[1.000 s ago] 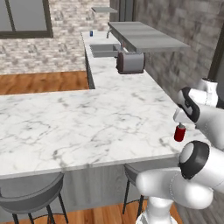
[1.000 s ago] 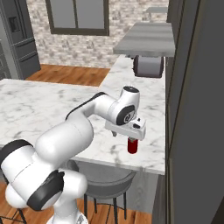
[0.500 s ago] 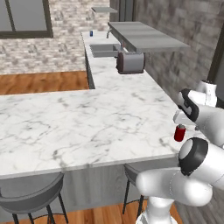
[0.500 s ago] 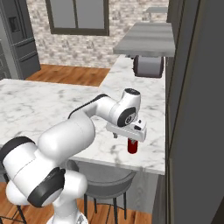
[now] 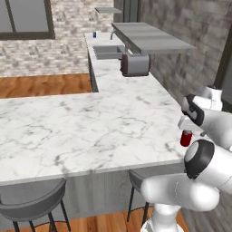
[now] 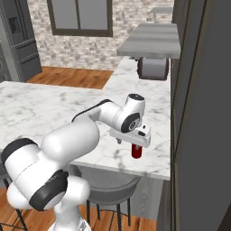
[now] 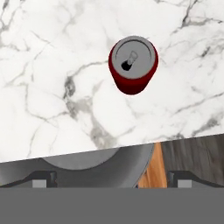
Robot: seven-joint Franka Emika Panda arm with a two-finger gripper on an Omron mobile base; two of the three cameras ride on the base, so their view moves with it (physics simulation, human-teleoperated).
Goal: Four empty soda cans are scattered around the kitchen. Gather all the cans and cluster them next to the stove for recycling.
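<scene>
A red soda can (image 5: 186,138) (image 6: 136,151) stands upright on the white marble counter (image 5: 90,131), close to its front right edge. My gripper (image 6: 130,143) (image 5: 189,128) hangs just above the can, pointing down, open and holding nothing. In the hand view the can's silver top (image 7: 132,56) lies above the middle, ahead of the open gripper (image 7: 111,178), with one dark fingertip (image 7: 43,178) at each side of the bottom. A small blue can (image 5: 94,34) stands far off on the back counter, beyond the sink. The stove is out of view.
A steel toaster (image 5: 135,65) (image 6: 153,68) sits under a grey shelf (image 5: 149,38) further along the counter, with a sink (image 5: 108,52) behind it. A tall dark cabinet (image 6: 198,113) stands right of the can. A grey stool (image 7: 100,164) (image 6: 108,180) is below the counter edge.
My hand has sunk a little toward the red can. The can has stayed in place and the fingers have stayed wide apart.
</scene>
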